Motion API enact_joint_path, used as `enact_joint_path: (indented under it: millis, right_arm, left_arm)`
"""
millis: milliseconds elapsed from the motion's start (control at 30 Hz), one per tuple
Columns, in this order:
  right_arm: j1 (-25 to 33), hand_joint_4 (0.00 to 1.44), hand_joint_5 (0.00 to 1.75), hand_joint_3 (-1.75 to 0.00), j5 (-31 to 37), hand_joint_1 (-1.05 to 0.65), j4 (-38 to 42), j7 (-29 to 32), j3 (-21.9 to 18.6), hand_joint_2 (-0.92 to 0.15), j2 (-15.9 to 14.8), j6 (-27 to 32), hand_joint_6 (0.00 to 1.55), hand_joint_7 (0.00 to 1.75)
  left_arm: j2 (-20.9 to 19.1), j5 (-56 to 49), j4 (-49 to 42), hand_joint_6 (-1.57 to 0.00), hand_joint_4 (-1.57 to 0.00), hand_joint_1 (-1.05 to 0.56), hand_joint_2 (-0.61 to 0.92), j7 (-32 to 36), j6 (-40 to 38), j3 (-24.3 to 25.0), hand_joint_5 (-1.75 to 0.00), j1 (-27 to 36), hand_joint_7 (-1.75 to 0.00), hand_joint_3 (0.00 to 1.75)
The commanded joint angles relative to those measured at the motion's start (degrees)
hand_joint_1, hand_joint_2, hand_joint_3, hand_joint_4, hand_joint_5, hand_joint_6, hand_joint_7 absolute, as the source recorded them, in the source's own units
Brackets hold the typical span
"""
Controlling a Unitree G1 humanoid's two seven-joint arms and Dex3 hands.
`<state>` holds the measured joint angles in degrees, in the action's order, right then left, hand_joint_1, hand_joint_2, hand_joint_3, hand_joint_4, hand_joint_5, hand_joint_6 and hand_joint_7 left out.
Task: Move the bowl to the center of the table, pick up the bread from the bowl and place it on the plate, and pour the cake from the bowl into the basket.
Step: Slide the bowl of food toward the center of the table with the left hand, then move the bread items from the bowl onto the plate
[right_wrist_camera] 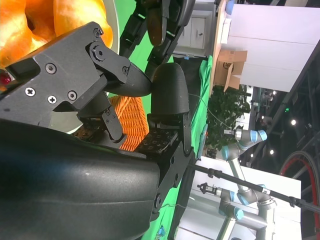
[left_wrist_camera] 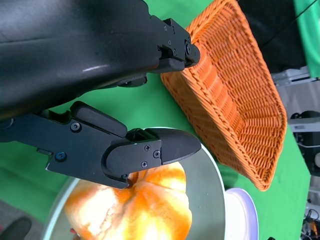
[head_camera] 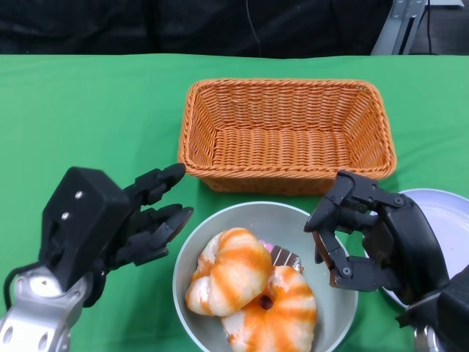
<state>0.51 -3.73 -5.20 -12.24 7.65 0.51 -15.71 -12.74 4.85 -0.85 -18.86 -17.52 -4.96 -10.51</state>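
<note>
A green cloth (head_camera: 88,110) covers my table, running far back to a dark backdrop (head_camera: 183,26). At the far right a grey metal frame (head_camera: 399,26) stands beyond the table edge. My right wrist camera shows a room with a cardboard box (right_wrist_camera: 231,67), a leafy plant (right_wrist_camera: 222,112) and another robot arm with blue joints (right_wrist_camera: 245,140).

bright, even overhead light; soft shadows under the basket (head_camera: 286,136). glossy sheen on the left hand (left_wrist_camera: 100,70) shell. wrist views blur close up, background lamps flare.
</note>
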Motion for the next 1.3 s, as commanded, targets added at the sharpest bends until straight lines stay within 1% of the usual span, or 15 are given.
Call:
enact_joint_path:
  millis: [33, 167, 267, 433, 633, 800, 833, 900, 1033, 1067, 1133, 1200, 1233, 1267, 1300]
  right_arm:
    - [0.3, 0.80, 1.73, -1.16, -0.5, -0.19, 0.7, -0.1, -0.5, -0.50, -0.3, -1.2, 0.76, 1.35]
    - [0.4, 0.80, 1.71, -1.13, -0.7, -0.19, 1.0, -0.3, -0.7, -0.52, -0.5, -1.2, 0.76, 1.33]
    - [0.4, 0.80, 1.71, -1.12, -1.0, -0.17, 1.1, -0.5, -0.8, -0.53, -0.7, -1.1, 0.76, 1.32]
    - [0.6, 0.80, 1.70, -1.13, -0.9, -0.16, 1.5, -0.8, -1.0, -0.53, -1.0, -1.4, 0.76, 1.32]
    - [1.0, 0.79, 1.70, -1.12, -1.3, -0.16, 1.8, -1.5, -1.1, -0.53, -1.3, -1.7, 0.76, 1.31]
    - [1.2, 0.78, 1.70, -1.10, -1.1, -0.17, 2.0, -1.6, -1.4, -0.54, -1.6, -1.8, 0.76, 1.30]
    - [1.3, 0.78, 1.70, -1.08, -1.1, -0.18, 2.1, -1.6, -1.4, -0.54, -1.7, -1.9, 0.76, 1.29]
    - [1.3, 0.78, 1.70, -1.06, -1.2, -0.18, 2.3, -1.8, -1.6, -0.55, -1.8, -2.1, 0.76, 1.29]
    - [1.4, 0.77, 1.69, -1.06, -1.4, -0.17, 2.8, -2.2, -2.0, -0.56, -1.8, -2.4, 0.77, 1.28]
    - [1.4, 0.77, 1.69, -1.06, -1.2, -0.17, 3.0, -2.2, -2.1, -0.56, -1.8, -2.7, 0.77, 1.28]
    - [1.4, 0.78, 1.68, -1.05, -1.0, -0.17, 3.4, -2.3, -2.3, -0.56, -1.9, -3.2, 0.77, 1.28]
    - [1.4, 0.77, 1.68, -1.05, -1.2, -0.17, 3.6, -2.4, -2.4, -0.57, -1.9, -3.4, 0.77, 1.28]
    - [1.4, 0.77, 1.68, -1.04, -1.4, -0.16, 3.7, -2.5, -2.5, -0.57, -1.9, -3.5, 0.77, 1.28]
    - [1.4, 0.78, 1.67, -1.04, -1.5, -0.16, 3.9, -2.6, -2.6, -0.57, -1.9, -3.5, 0.77, 1.28]
    - [1.4, 0.78, 1.66, -1.03, -1.5, -0.15, 4.0, -2.7, -2.7, -0.58, -1.9, -3.7, 0.77, 1.27]
  left_arm:
    - [-1.0, -0.1, -1.6, -0.20, -0.29, -0.64, 0.92, -0.1, 4.6, 2.0, -0.08, 1.0, -0.05, 0.54]
    - [0.7, 1.6, -5.4, -0.32, -0.41, -0.60, 0.92, 0.8, 13.4, 5.7, -0.13, 2.0, -0.08, 0.41]
    - [1.7, 2.0, -8.3, -0.40, -0.49, -0.59, 0.92, 1.7, 19.9, 7.7, -0.15, 2.2, -0.10, 0.38]
    - [3.2, 3.9, -12.0, -0.49, -0.58, -0.54, 0.92, 1.9, 26.0, 10.5, -0.17, 1.7, -0.10, 0.33]
    - [2.5, 4.6, -16.7, -0.56, -0.66, -0.50, 0.92, -0.7, 31.9, 11.3, -0.18, 0.9, -0.11, 0.29]
    - [2.2, 3.4, -21.1, -0.64, -0.74, -0.44, 0.92, -1.1, 40.1, 11.7, -0.19, 0.5, -0.10, 0.23]
    - [2.3, 3.3, -22.2, -0.69, -0.79, -0.34, 0.92, -1.0, 42.2, 11.8, -0.21, 0.4, -0.12, 0.21]
    - [2.6, 3.7, -24.3, -0.73, -0.82, -0.28, 0.92, -1.1, 46.0, 12.3, -0.22, 0.0, -0.12, 0.19]
    - [3.4, 4.4, -29.1, -0.95, -0.99, -0.07, 0.92, -1.3, 54.2, 13.1, -0.33, -1.4, -0.20, 0.23]
    - [3.6, 4.9, -30.0, -0.98, -0.99, -0.05, 0.92, -1.7, 55.2, 13.2, -0.38, -1.7, -0.19, 0.24]
    - [3.5, 5.1, -31.6, -1.07, -0.90, -0.05, 0.92, -2.1, 57.2, 13.1, -0.70, -2.3, -0.20, 0.28]
    - [3.1, 3.9, -33.7, -1.11, -0.84, -0.03, 0.92, -1.7, 60.1, 13.0, -0.93, -3.0, -0.27, 0.33]
    - [2.9, 2.8, -34.7, -1.12, -0.83, -0.03, 0.92, -0.6, 61.1, 13.0, -0.99, -3.3, -0.31, 0.34]
    - [2.8, 1.7, -35.6, -1.07, -0.82, -0.02, 0.92, 0.6, 62.1, 13.1, -1.10, -3.6, -0.50, 0.35]
    - [2.7, 0.5, -36.5, -0.97, -0.81, 0.00, 0.92, 1.8, 63.2, 13.2, -1.18, -4.0, -0.75, 0.36]
